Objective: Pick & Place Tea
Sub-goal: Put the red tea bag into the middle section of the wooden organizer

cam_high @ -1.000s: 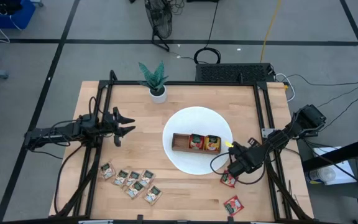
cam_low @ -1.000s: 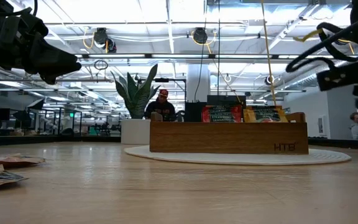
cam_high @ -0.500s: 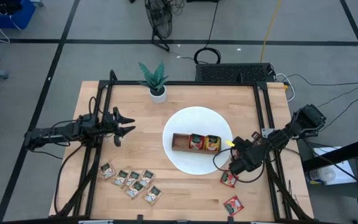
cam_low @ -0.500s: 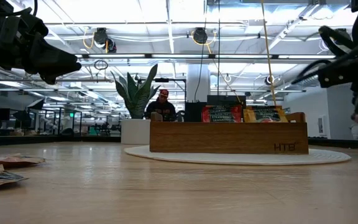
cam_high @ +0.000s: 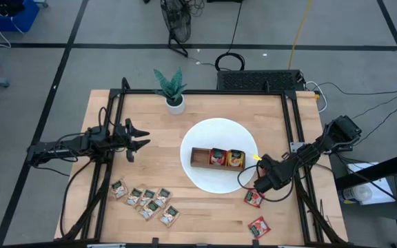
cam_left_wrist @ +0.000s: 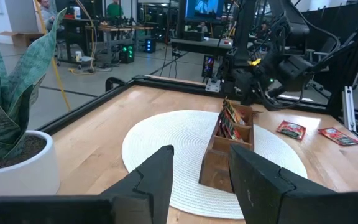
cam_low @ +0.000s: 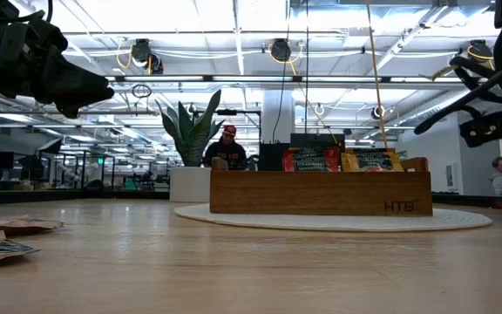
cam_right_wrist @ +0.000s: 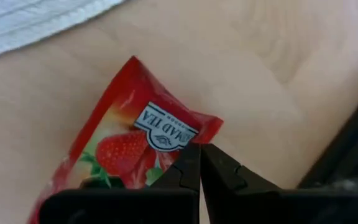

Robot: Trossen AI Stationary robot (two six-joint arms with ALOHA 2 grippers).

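Pale wooden boards make up the table, which stands on a grey floor crossed by dark lines.

A flat red tea sachet printed with a strawberry lies on the bare wood just off the near right edge of a round white woven mat. In the right wrist view this sachet is seen directly beneath the right pincer, whose two dark fingers are pressed together with nothing clamped between them; whether the tips touch the sachet cannot be told. From above, the right pincer is seen above the bare wood to the right of the mat, just beside that sachet.

A second red sachet lies nearer the front right corner, apart from the first. A cluster of pale beige and dark green sachets is spread near the front left of the table.

On the mat stands a brown three-compartment wooden tray. A red sachet is held in its middle compartment and an orange-yellow one in its right compartment.

The left pincer is held over the left part of the table with its fingers apart and nothing between them.

A small green plant in a white pot stands near the far edge.
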